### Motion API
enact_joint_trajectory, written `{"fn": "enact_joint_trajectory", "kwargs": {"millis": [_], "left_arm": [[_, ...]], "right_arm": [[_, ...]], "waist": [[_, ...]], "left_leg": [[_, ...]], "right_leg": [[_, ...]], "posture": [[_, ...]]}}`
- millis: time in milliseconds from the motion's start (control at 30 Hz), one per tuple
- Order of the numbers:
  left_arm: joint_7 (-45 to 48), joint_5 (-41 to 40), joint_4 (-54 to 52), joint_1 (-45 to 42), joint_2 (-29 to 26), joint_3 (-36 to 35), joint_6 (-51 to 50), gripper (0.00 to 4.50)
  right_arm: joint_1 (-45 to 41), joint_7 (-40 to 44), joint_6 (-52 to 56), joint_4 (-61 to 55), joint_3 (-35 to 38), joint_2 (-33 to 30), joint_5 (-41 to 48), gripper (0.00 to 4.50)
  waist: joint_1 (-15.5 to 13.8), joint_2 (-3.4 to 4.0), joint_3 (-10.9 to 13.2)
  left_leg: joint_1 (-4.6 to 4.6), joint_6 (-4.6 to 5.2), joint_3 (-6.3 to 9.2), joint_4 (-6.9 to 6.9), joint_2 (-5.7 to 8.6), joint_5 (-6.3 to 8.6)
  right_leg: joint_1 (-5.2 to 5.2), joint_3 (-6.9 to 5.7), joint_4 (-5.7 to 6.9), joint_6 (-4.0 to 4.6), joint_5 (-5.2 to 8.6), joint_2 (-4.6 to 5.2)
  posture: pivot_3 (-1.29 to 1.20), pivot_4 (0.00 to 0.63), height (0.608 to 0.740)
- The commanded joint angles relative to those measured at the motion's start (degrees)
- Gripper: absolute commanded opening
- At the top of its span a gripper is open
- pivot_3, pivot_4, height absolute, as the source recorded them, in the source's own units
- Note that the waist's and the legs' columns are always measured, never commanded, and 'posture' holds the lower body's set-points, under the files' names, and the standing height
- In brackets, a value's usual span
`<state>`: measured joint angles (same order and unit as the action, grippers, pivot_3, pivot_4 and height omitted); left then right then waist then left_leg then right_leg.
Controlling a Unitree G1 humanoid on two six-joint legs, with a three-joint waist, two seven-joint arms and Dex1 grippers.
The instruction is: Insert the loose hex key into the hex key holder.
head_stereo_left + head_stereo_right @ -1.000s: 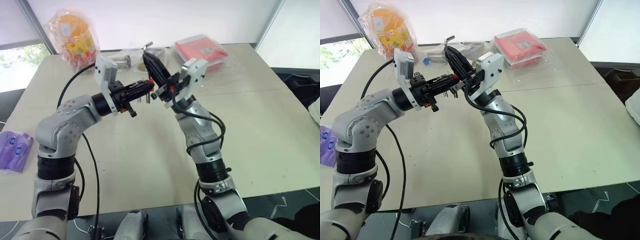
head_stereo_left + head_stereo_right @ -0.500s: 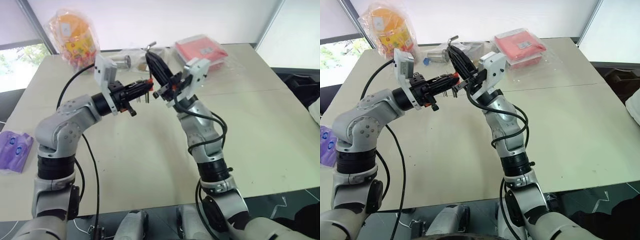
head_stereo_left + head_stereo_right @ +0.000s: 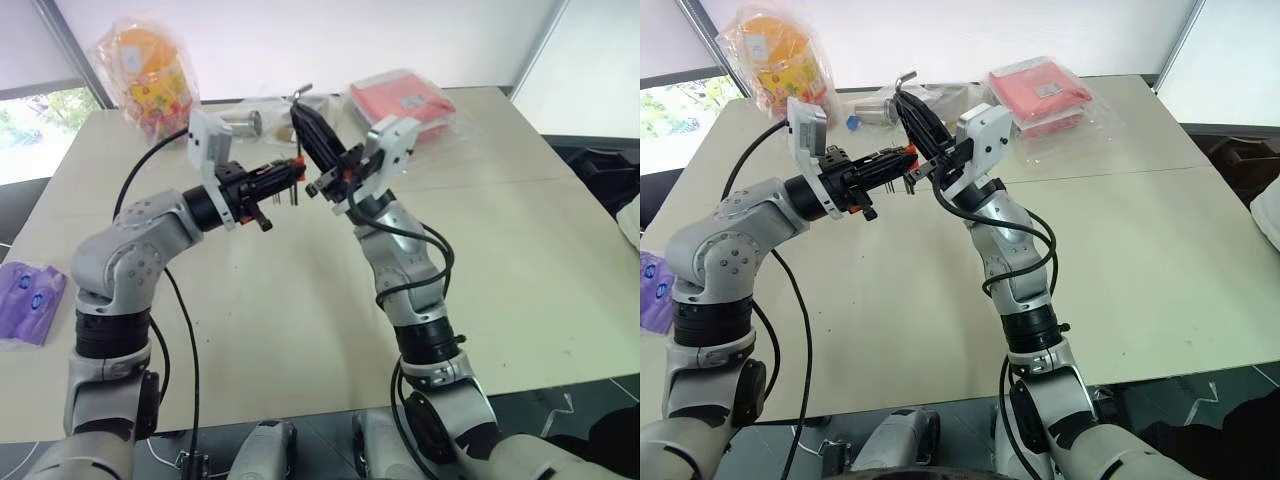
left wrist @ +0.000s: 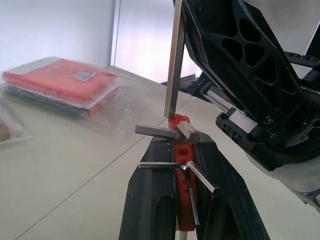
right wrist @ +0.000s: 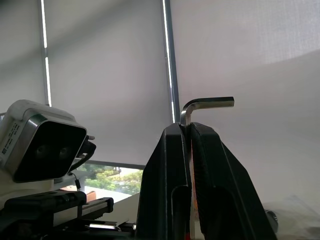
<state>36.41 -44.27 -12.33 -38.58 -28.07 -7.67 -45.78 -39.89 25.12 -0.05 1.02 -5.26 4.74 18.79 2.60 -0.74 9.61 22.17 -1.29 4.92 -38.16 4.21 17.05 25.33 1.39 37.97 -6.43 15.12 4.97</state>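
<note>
We are pinching the hex key holder between the fingers of the left gripper, its short keys sticking out sideways. Just right of it, the right gripper is clamping the loose hex key, bent end poking out above the fingertips, long shank reaching down to the top of the orange block. We are judging the risk as misalignment: if the shank is meeting the block off-centre or tilted, it may be skidding past the slot, twisting in the grip, or levering the holder loose.
</note>
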Motion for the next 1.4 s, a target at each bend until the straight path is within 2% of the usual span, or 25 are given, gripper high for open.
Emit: {"fn": "enact_joint_trajectory", "kwargs": {"millis": [33,1400], "left_arm": [[-0.1,-0.5,-0.8,-1.1,-0.1,-1.4,1.0,0.0],[-0.4,-0.9,-0.7,-2.2,-0.2,-1.4,0.8,0.0]], "right_arm": [[-1.2,0.1,-0.9,-3.0,-0.2,0.6,0.4,0.04],[2.1,1.0,1.3,-3.2,-1.6,-1.4,-0.6,0.04]], "waist": [[0.0,0.0,0.0],[0.0,0.0,0.0]], "left_leg": [[0.0,0.0,0.0,0.0,0.0,0.0],[0.0,0.0,0.0,0.0,0.0,0.0]], "right_leg": [[0.0,0.0,0.0,0.0,0.0,0.0],[0.0,0.0,0.0,0.0,0.0,0.0]], "posture": [[0.0,0.15,0.74],[0.0,0.15,0.74]]}}
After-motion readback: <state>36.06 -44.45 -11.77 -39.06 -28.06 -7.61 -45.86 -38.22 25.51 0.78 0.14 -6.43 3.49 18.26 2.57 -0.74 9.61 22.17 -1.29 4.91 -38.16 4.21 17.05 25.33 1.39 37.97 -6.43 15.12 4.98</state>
